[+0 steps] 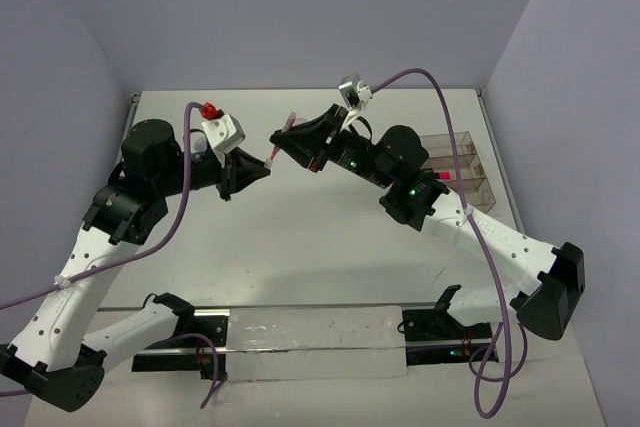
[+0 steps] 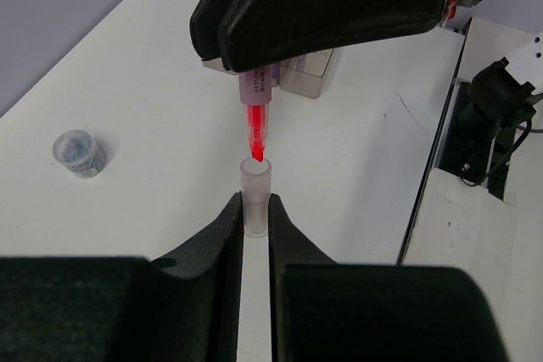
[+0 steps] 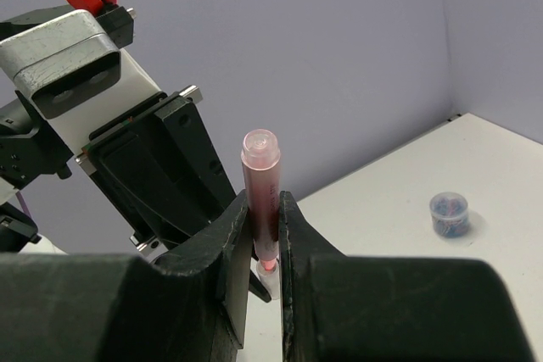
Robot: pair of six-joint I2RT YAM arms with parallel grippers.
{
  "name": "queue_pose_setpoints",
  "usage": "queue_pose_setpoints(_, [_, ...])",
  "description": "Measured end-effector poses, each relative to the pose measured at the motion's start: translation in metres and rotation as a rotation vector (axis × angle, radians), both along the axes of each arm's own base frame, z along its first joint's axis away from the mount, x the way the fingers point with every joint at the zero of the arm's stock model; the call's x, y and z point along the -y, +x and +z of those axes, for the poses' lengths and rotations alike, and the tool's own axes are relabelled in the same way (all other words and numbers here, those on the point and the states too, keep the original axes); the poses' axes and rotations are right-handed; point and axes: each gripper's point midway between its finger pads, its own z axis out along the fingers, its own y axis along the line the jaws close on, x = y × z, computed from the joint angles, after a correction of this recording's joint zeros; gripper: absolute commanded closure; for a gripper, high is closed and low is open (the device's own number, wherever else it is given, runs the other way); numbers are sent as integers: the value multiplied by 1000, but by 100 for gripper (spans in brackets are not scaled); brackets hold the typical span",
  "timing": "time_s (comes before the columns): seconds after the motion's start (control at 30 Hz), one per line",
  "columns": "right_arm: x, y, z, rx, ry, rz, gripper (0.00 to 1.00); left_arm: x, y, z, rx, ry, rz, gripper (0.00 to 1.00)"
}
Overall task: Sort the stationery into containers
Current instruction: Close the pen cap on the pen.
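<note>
Tray (image 1: 474,153), perhaps part-filled, behind right arm (image 1: 402,159)

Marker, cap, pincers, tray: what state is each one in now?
marker, uncapped, red tip at the cap's mouth
cap, off the marker
left pincer, shut on the cap
right pincer, shut on the marker
tray, holds a pink pen

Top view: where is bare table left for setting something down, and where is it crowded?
Free: the wide table stretch nearward of the left gripper and right gripper, and the far strip by the back wall. Crowded: where those grippers meet, cap to marker; also around the tray.
</note>
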Motion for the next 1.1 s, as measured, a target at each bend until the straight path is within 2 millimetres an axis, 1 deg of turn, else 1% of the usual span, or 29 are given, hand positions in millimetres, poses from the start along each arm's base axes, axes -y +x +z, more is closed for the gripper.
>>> queue_pose_setpoints(0.3, [-2, 1, -2, -10, -2, 2, 100, 1, 3, 4, 5, -13, 11, 100])
queue_pose_setpoints(0.57, [-2, 3, -4, -15, -3, -5, 100, 0, 4, 2, 9, -8, 16, 100])
queue_pose_setpoints(0.83, [-12, 9, -11, -45, -3, 13, 100, -2, 8, 1, 23, 6, 34, 100])
queue_pose_setpoints(1.1, [-17, 11, -16, -67, -1, 22, 100, -5, 14, 2, 45, 15, 64, 100])
